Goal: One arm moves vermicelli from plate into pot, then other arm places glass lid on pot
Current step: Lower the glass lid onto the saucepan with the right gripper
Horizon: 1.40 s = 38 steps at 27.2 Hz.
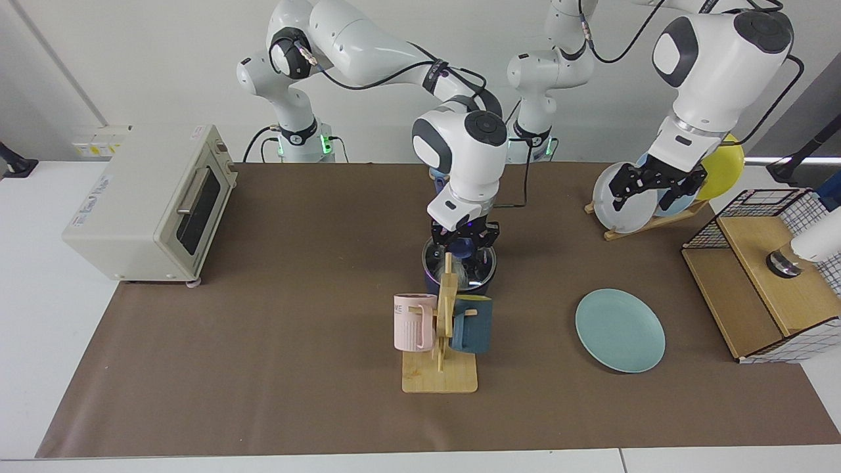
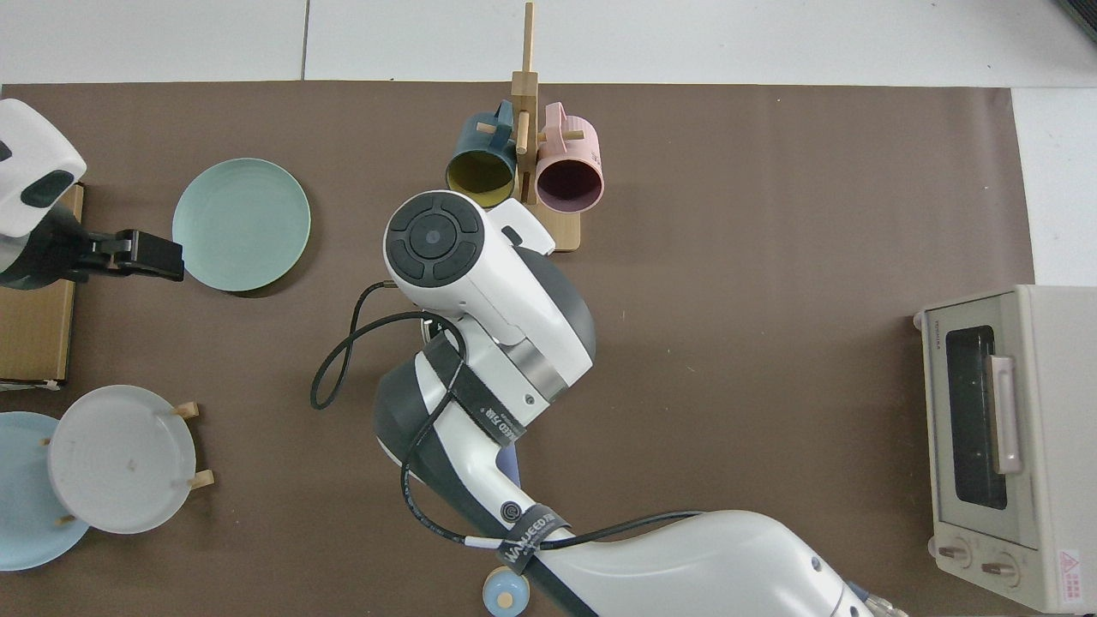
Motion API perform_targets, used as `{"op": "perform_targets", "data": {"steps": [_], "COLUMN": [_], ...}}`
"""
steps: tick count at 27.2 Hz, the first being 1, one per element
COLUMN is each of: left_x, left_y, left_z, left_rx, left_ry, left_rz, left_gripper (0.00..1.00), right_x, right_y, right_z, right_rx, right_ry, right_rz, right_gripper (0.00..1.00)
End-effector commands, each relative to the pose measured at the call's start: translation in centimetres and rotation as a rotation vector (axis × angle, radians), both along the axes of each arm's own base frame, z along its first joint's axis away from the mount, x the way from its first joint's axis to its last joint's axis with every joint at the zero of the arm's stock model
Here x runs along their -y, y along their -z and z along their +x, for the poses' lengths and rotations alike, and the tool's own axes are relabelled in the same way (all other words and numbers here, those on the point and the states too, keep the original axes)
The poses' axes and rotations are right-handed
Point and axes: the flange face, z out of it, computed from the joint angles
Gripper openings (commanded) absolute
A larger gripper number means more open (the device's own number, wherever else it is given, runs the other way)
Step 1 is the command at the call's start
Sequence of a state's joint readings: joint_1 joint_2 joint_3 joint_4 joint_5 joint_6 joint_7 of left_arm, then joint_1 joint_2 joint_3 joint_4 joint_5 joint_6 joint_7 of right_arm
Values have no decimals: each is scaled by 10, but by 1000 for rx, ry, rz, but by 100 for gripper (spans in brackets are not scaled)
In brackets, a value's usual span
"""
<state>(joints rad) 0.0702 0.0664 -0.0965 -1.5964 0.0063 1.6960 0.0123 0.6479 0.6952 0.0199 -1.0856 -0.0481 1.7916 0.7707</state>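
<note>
Brown matting carried the pot (image 1: 458, 272); the right gripper (image 1: 462, 241) pinched the lid (image 1: 460, 261) knob to seat it, while the left gripper (image 1: 657, 184) waited, spread.

Bright, even overhead light; soft short shadows lie under the round teal-green plate (image 1: 620, 330) and white toaster oven (image 1: 148, 203); no blur.

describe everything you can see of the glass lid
The glass lid is round and clear, with a metal rim and a blue knob at its centre. It lies level on top of the dark-blue pot. The right gripper is at the knob, its fingers to either side of it. The wooden mug rack hides part of it in the facing view; the arm covers it in the top view.
</note>
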Motion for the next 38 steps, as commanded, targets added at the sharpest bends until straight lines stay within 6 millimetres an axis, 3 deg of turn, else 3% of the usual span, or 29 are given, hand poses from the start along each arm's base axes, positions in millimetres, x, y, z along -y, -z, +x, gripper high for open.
{"op": "perform_targets", "data": {"steps": [1, 20, 21, 22, 24, 38], "left_x": [-2, -2, -2, -2, -2, -2], "left_y": [-4, -4, -4, -4, -4, -4], "left_z": [-5, -5, -5, -5, -5, -5], "left_rx": [-2, -2, -2, -2, -2, -2], "left_ry": [10, 10, 10, 10, 10, 10], "left_rz": [13, 13, 13, 13, 13, 13], "left_gripper": [100, 100, 100, 100, 100, 100], "right_x": [0, -2, -1, -3, -2, -1], "right_y": [-5, -4, -5, -5, -5, -5], "right_z": [8, 6, 7, 6, 7, 6], "right_rx": [26, 22, 24, 24, 27, 20], "right_ry": [-33, -37, -33, -34, -32, -27], "right_rz": [15, 20, 21, 24, 24, 20], "right_gripper": [0, 0, 19, 95, 100, 100]}}
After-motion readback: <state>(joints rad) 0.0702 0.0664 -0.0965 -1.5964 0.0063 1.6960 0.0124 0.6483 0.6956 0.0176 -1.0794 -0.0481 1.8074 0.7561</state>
